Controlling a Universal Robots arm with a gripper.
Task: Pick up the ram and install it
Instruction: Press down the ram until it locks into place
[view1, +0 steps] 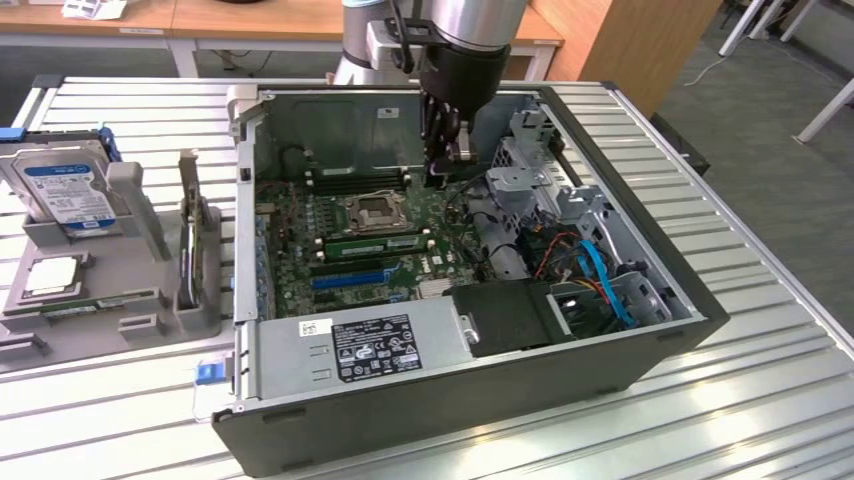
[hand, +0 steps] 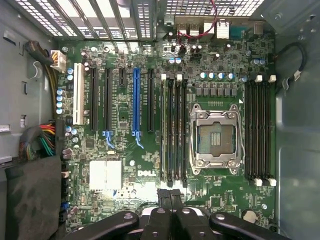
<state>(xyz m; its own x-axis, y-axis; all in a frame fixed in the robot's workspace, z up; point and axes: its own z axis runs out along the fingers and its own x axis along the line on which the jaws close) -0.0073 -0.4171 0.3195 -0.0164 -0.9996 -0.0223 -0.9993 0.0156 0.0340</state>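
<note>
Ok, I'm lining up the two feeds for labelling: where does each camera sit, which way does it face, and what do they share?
Exterior view: off the arm and raised, looking down at a slant into the open computer case on the slatted table; the arm and gripper reach into the case.
Wrist view: on the wrist, looking straight down onto the motherboard; the shut gripper shows.
Shared: the motherboard, its processor socket and the gripper.

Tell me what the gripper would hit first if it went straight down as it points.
Probably the green motherboard, by the ends of the long black memory slots beside the square silver processor socket. The shut black gripper hangs over that spot; its height above is unclear.
</note>
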